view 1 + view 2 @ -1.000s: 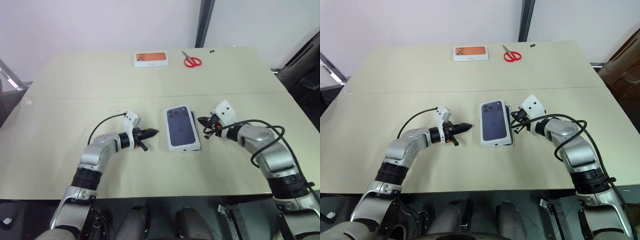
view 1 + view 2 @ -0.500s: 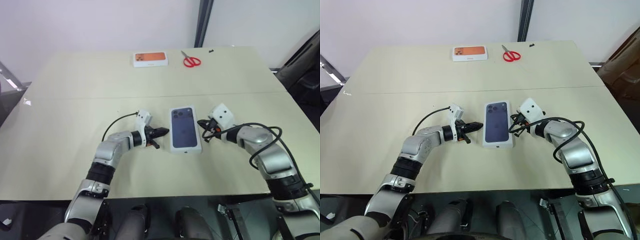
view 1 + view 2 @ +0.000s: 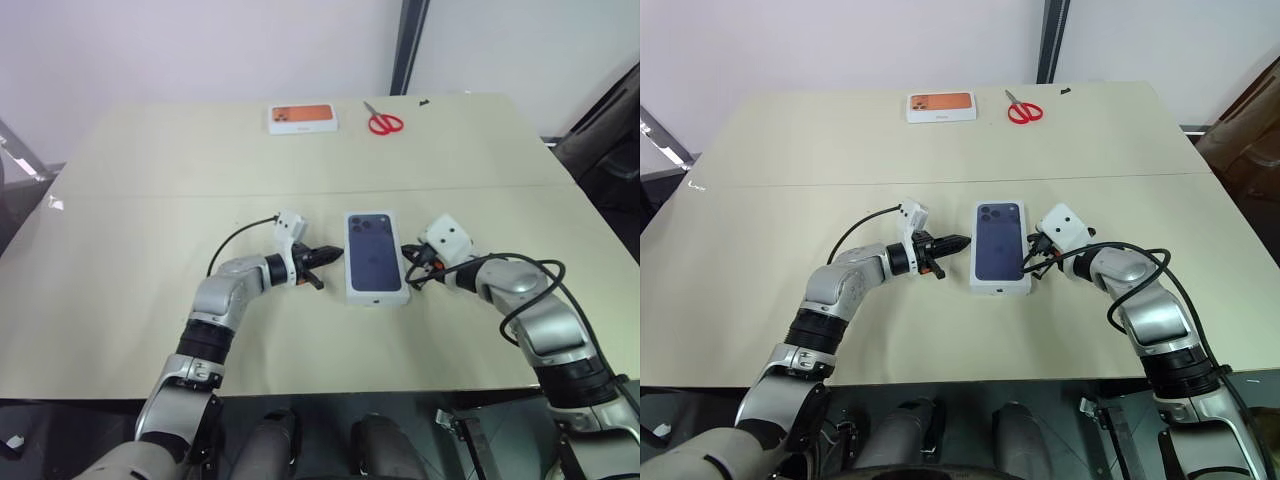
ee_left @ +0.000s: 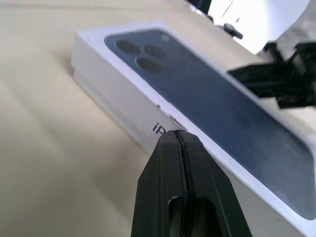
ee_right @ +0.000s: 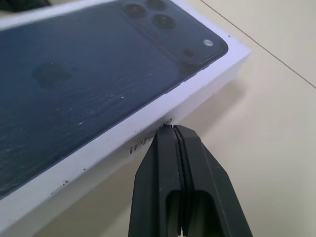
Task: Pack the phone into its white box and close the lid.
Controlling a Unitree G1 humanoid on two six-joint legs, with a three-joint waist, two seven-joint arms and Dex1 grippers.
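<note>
The white box (image 3: 377, 298) lies flat mid-table. A dark navy phone face (image 3: 374, 250) with a camera cluster at its far corner fills the top, flush inside a thin white rim. I cannot tell whether this is the phone itself or a print on the lid. Lettering runs along the side walls (image 5: 148, 143). My left gripper (image 3: 338, 254) is shut, and its tip (image 4: 178, 136) is at the box's left wall. My right gripper (image 3: 408, 262) is shut too, its tip (image 5: 173, 129) against the right wall.
A white box with an orange-printed top (image 3: 302, 118) and red scissors (image 3: 384, 122) lie at the table's far edge. A seam (image 3: 150, 195) crosses the beige table behind the grippers.
My left gripper moved right up to the box's left wall. The box shifted a little right and straightened, and the offset layer under its right side no longer shows. The right gripper barely moved.
</note>
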